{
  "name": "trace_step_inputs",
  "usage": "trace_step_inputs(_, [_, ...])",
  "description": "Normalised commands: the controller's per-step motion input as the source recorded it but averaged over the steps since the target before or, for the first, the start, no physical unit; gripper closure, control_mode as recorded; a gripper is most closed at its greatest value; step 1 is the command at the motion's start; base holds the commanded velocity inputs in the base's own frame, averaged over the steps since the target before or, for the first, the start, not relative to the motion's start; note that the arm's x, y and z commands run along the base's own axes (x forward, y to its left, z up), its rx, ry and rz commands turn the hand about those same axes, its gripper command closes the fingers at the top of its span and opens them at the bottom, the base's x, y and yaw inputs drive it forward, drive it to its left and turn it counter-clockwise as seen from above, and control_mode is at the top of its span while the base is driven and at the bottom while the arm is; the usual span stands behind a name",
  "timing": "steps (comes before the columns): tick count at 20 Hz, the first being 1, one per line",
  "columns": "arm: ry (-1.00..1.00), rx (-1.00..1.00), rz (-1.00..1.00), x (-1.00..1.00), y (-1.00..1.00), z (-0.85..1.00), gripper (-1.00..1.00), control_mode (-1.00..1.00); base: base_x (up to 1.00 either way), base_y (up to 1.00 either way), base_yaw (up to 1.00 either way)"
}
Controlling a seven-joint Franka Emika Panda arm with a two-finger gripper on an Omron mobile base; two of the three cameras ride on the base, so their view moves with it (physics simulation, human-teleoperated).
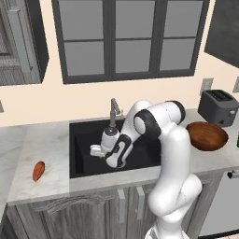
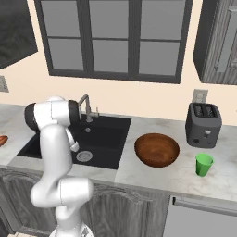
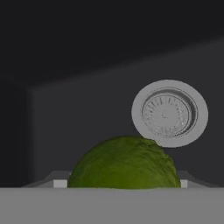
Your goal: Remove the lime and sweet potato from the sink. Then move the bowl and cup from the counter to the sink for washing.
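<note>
1. Lime (image 3: 124,162) sits large at the bottom of the hand view, right against the gripper's end, with the silver drain (image 3: 169,113) beyond it on the black floor of the sink (image 1: 84,135); the fruit is inside the basin, though whether it rests on the floor or hangs just above it I cannot tell.
2. Gripper (image 1: 103,156) is down inside the basin in the left base view, pointing low; the fingertips show on either side of the lime, but I cannot tell whether the jaws are closed on it or merely standing around it; the closeness suggests a grasp, but that is only a judgement.
3. Sweet potato (image 1: 38,171) already lies on the counter (image 1: 46,140) to the left of the sink, well apart from the basin edge; so the lime appears to be the step in hand.
4. Doing it well, as I judge it: confirm the grip is across the fruit's widest part, since a round skin can squirt out of a shallow pinch; lift straight up until clear of the rim before swinging sideways; keep away from the faucet (image 1: 113,112) behind the arm.
5. Set the lime on bare counter, gently, because it can roll; avoid the bowl (image 2: 157,149) and cup (image 2: 203,164) on the right, which go into the sink afterwards.
</note>
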Motion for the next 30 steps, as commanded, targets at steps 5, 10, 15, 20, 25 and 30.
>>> trace_step_inputs(5, [0.0,0.0,0.0,-0.28,-0.07,0.35,1.0,-1.0,0.0,0.0,0.0])
trace_step_inputs(10, [0.0,0.0,0.0,-0.29,-0.12,0.35,1.0,-1.0,0.0,0.0,0.0])
trace_step_inputs(15, [0.0,0.0,0.0,-0.26,-0.14,0.39,1.0,-1.0,0.0,0.0,0.0])
trace_step_inputs(20, [0.0,0.0,0.0,-0.2,-0.11,0.41,1.0,-1.0,0.0,0.0,0.0])
trace_step_inputs(25, [0.0,0.0,0.0,-0.16,-0.01,0.48,1.0,-1.0,0.0,0.0,0.0])
trace_step_inputs(30, [0.0,0.0,0.0,-0.08,-0.01,0.5,1.0,-1.0,0.0,0.0,0.0])
